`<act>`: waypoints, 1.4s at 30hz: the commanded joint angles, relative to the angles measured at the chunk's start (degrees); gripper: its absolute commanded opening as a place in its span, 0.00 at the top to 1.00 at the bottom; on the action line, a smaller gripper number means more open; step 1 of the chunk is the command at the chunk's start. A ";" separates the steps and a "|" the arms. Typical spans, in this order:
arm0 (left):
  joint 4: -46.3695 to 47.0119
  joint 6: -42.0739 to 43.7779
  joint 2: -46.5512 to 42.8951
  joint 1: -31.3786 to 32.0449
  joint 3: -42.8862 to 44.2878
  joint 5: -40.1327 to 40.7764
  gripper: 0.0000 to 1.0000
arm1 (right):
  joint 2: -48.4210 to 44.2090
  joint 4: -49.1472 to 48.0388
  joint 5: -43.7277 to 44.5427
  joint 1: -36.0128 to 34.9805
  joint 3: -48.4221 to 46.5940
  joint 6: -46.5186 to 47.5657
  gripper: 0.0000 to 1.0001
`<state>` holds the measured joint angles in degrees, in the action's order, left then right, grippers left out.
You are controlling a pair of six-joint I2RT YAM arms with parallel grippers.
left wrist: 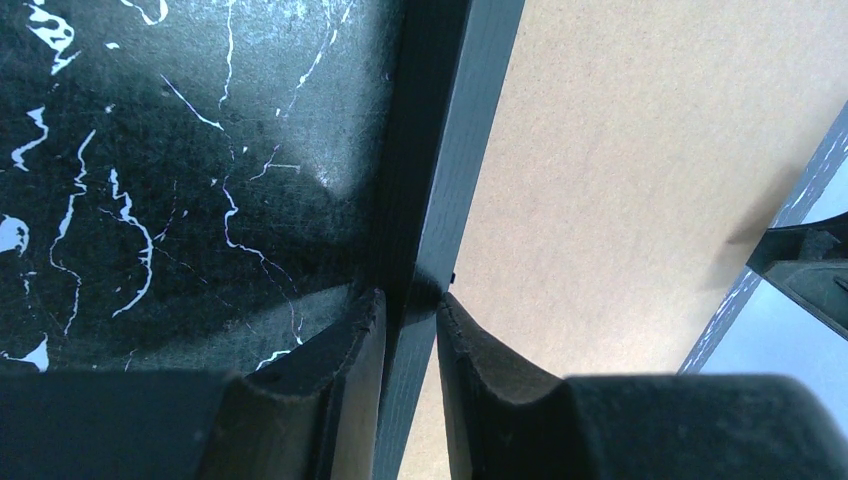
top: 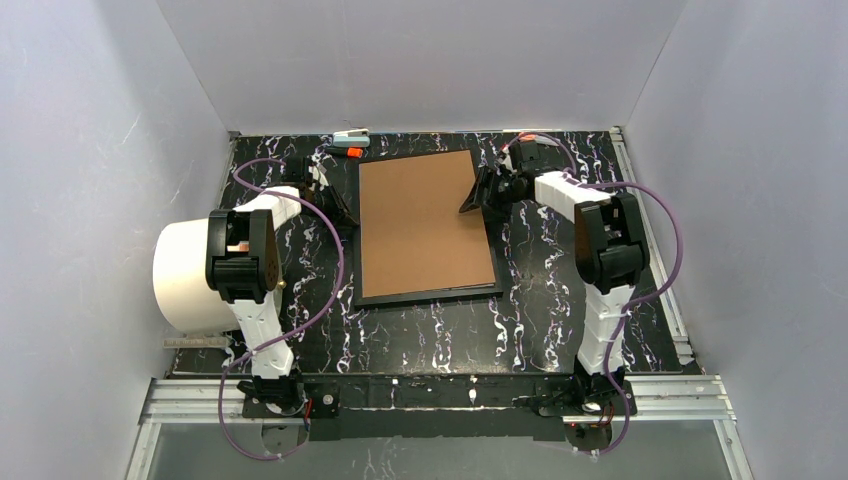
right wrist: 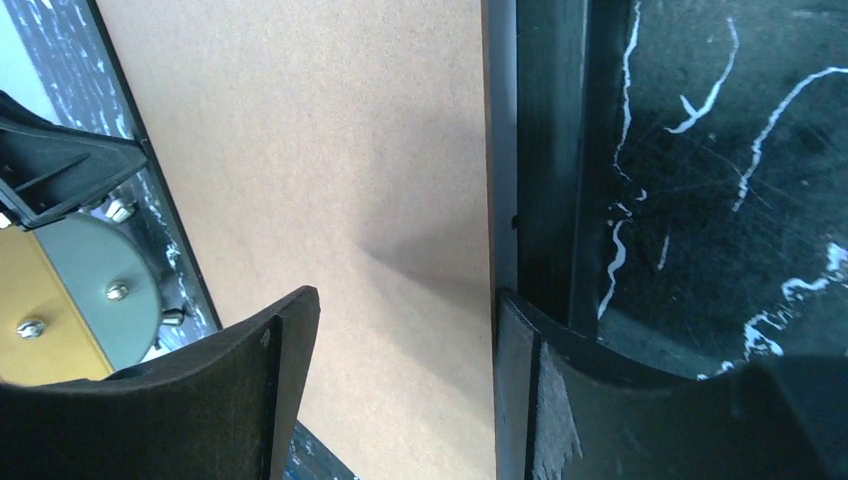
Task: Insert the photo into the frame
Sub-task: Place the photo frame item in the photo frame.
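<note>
The black frame [top: 430, 295] lies flat in the middle of the table with the brown backing board [top: 420, 220] on it. The photo is not in view. My left gripper [top: 338, 205] is at the frame's left edge about halfway along. In the left wrist view it [left wrist: 410, 310] is shut on the frame's black side rail [left wrist: 455, 120], with the board [left wrist: 620, 180] to its right. My right gripper [top: 478, 192] is at the frame's right edge. It [right wrist: 400, 315] is open, one finger over the board [right wrist: 320, 150], the other at the frame's rail [right wrist: 550, 150].
A large white cylinder [top: 190, 275] stands at the table's left edge beside the left arm. A small white and orange tool [top: 350, 135] lies at the back edge. Grey walls close in on three sides of the black marbled table [top: 420, 335].
</note>
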<state>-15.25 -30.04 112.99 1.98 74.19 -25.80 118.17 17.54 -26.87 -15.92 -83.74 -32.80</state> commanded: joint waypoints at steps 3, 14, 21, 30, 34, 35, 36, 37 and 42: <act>-2.27 0.95 -0.13 -0.24 0.14 -0.36 0.75 | -5.43 6.69 7.47 0.28 -1.93 3.90 0.28; -2.25 0.95 -0.61 -0.27 -0.09 -0.45 0.69 | -9.00 5.70 11.42 -0.19 -0.04 4.37 0.36; -2.29 0.95 -0.22 -0.23 -0.32 -1.66 0.65 | -9.46 4.60 6.40 -1.02 2.16 5.46 0.37; -2.16 1.28 -0.19 -0.26 -0.86 -2.79 0.63 | -10.41 8.90 13.27 -1.04 5.28 2.68 0.35; -2.16 1.30 0.12 -0.29 -1.07 -3.37 0.63 | -9.27 7.95 10.06 -1.10 6.23 2.13 0.45; -2.16 1.30 0.22 -0.26 -1.15 -3.59 0.64 | -9.05 7.87 9.63 -1.10 6.23 2.10 0.49; -2.16 1.30 0.30 -0.28 -1.12 -3.74 0.64 | -8.83 7.71 9.25 -1.12 6.29 2.04 0.53; -2.08 1.30 0.38 -0.25 -1.10 -3.90 0.64 | -8.69 7.60 8.84 -1.20 6.27 2.10 0.56; -2.09 1.30 0.82 -0.30 -1.17 -4.56 0.65 | -7.56 7.40 7.23 -1.14 6.47 2.31 0.63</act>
<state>-15.88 -29.58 113.19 1.98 73.56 -28.10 110.00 25.54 -17.32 -17.02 -77.45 -30.24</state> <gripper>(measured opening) 0.354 0.377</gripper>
